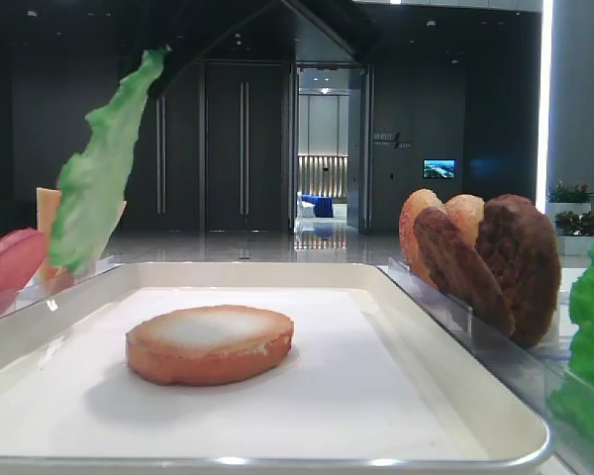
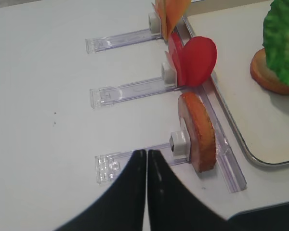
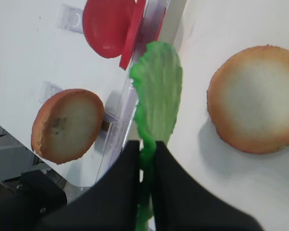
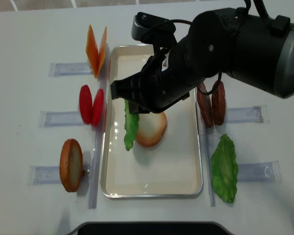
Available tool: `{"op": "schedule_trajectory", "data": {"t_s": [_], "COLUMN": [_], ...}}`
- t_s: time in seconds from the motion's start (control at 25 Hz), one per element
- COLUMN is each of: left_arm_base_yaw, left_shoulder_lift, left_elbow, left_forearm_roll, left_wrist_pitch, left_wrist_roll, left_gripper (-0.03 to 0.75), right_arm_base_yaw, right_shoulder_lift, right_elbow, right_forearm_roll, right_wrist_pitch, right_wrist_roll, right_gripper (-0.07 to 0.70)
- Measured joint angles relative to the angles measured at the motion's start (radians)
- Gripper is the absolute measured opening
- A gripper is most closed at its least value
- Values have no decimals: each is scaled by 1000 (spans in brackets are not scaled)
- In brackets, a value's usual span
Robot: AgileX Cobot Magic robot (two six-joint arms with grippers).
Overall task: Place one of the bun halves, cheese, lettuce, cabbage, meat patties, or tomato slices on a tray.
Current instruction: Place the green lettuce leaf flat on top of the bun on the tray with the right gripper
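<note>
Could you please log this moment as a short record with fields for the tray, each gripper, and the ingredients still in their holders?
tray contents: one bun half lying flat on the tray
right gripper: shut on the lettuce leaf, which hangs over the tray's left part, beside the bun
left gripper: shut, holding nothing, over the bare table
left holders: cheese slices, tomato slices, second bun half, all on edge
right holders: meat patties, another lettuce leaf

Tray (image 4: 188,161) front half bare — bun half (image 4: 152,128) mid-tray, clear holders (image 4: 94,161) flank both sides.
</note>
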Motion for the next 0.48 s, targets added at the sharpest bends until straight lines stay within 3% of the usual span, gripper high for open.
{"op": "schedule_trajectory", "data": {"t_s": [0.48], "left_arm_base_yaw": [0], "left_shoulder_lift": [0], "left_elbow": [0], "left_forearm_roll": [0], "left_wrist_pitch": [0], "left_wrist_roll": [0], "left_gripper": [-1], "right_arm_base_yaw": [-69], "right_shoulder_lift": [54], "right_elbow": [0], "right_forearm_roll": [92], "right_wrist_pitch": [-35], "right_wrist_roll": [-125], "right_gripper": [36]}}
